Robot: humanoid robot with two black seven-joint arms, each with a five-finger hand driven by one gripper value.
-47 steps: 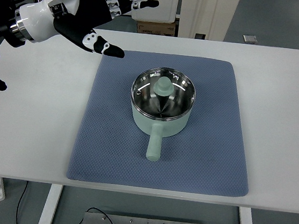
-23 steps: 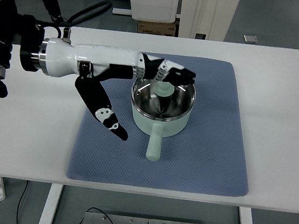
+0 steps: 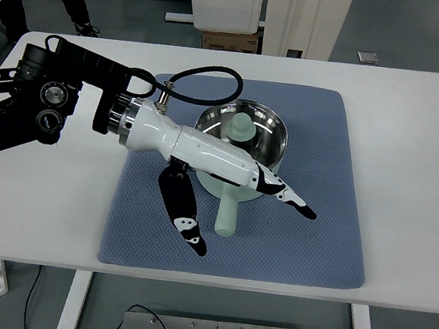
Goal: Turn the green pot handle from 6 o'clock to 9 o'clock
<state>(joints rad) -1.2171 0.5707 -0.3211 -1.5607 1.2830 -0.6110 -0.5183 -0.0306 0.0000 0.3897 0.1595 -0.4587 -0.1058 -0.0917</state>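
Green pot (image 3: 241,147) seated centre of blue mat (image 3: 336,186) on white table (image 3: 414,123), lidded, handle (image 3: 227,215) pointing toward near edge. Left hand (image 3: 232,190) stretched across pot's near side above handle, fingers (image 3: 295,201) spread apart, gripping nothing; thumb (image 3: 184,220) left of handle. No contact with handle.

green pot (image 3: 242,139) — upright, lidded | handle (image 3: 227,213) — 6 o'clock

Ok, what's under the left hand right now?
The left hand lies over the upper part of the green pot's near wall, hiding it. The handle shows, pointing at 6 o'clock, on the blue mat.
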